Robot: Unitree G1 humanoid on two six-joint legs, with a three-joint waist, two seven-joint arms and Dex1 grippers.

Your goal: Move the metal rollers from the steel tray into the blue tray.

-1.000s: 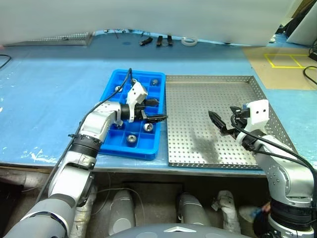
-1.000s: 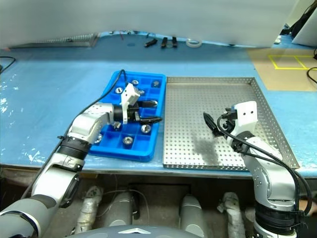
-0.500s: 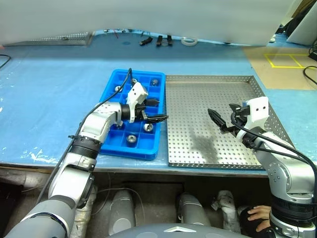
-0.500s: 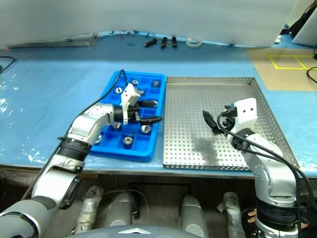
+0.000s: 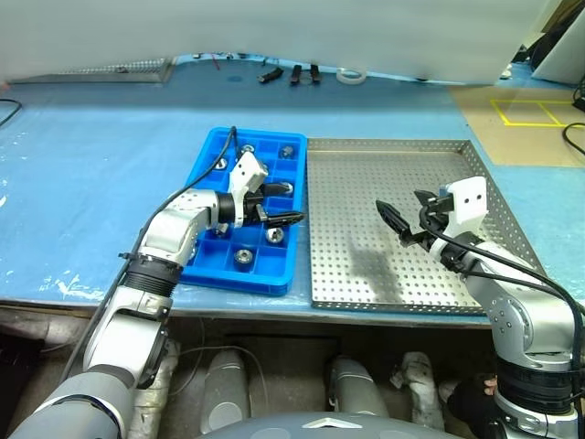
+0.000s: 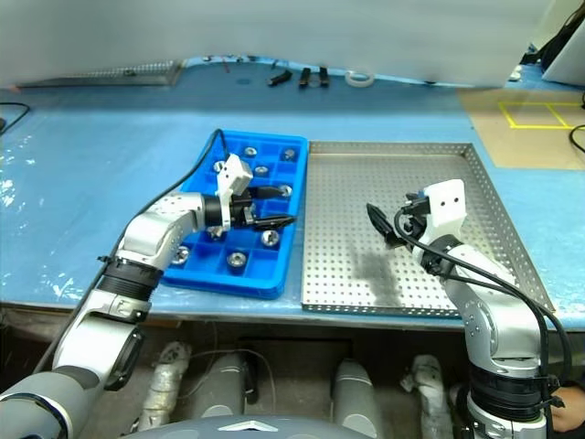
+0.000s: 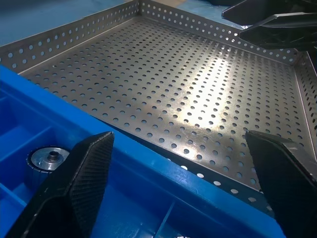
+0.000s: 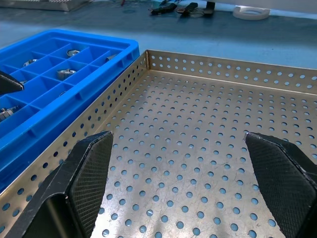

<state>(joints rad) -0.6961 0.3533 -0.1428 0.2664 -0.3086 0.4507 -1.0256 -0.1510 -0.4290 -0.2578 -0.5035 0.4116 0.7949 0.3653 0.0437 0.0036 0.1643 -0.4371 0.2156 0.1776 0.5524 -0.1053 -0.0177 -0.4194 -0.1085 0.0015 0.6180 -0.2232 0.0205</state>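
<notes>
Zero metal rollers visible in the steel tray; several sit in blue tray compartments. Left gripper spread, empty, over blue tray; right gripper spread, empty, above steel tray. Likely done: withdraw clear of both trays, don't bump rollers
</notes>
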